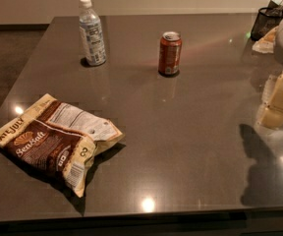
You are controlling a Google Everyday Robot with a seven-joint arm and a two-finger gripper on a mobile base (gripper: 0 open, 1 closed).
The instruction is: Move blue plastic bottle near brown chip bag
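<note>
On table (pixel 190 151) rear, blue plastic bottle (pixel 92 32) upright, hand (pixel 278 102) at rt edge

"LATE JULY" is read on the cream edge and "Sea Salt" in white on the brown front of the brown chip bag (pixel 47 150), the print on the blue plastic bottle (pixel 93 36) and the red can (pixel 170 53) is not legible, and the gripper (pixel 275 113) is seen at the view's right edge.

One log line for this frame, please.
clear blue-label plastic bottle: upright, far left, untouched | flat brown chip bag: near left, apart from bottle | gripper: right edge, away from both
</note>
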